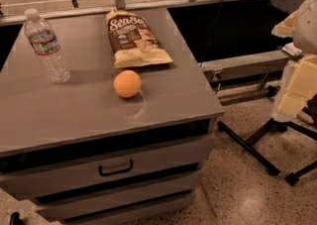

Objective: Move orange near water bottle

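Sitting near the middle of the grey cabinet top (59, 115), the orange (127, 84) rests by itself with nothing touching it. You will find it just in front of the lower edge of a brown and pale yellow snack bag (136, 38), which lies flat toward the back of the surface with its printed face up.

Look to the left rear part of the same surface for the water bottle (47, 45). It stands upright, clear and ribbed, with a white cap and a label around its upper half. The orange lies well apart from it, off to its right and nearer the front edge, with bare surface between the two.

Your gripper (290, 105) is at the far right edge of the view, beyond the right side of the cabinet and over the speckled floor (237, 189), well away from both the orange and the bottle. It shows only as a pale blocky shape, so you cannot tell whether it is open or closed, and nothing can be seen in it.

Below the top, a drawer front carries a black handle (115, 168). Black stand legs (247, 147) cross the floor under the arm.
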Available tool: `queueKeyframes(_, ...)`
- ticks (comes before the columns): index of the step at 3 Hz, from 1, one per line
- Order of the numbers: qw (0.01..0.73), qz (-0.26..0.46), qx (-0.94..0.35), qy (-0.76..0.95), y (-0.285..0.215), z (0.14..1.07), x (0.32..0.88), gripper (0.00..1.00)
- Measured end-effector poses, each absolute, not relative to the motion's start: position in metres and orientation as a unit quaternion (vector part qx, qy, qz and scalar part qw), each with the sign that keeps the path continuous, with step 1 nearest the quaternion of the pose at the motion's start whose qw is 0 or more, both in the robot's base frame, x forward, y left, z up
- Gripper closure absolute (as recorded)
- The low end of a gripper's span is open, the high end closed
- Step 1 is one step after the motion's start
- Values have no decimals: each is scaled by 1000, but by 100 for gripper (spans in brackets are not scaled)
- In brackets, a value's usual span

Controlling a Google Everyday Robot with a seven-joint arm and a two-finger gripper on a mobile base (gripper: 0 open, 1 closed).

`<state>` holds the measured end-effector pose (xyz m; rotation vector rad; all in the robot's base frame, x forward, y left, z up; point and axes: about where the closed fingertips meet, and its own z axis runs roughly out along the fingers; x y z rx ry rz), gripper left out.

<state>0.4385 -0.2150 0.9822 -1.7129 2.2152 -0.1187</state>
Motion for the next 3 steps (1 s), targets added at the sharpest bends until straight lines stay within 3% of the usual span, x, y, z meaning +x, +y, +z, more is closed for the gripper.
queueKeyframes(1, 171, -40, -604, 778, -214, 982, 439, 0)
queueKeyframes(3, 253, 32, -679, 688, -122, 971, 507, 0)
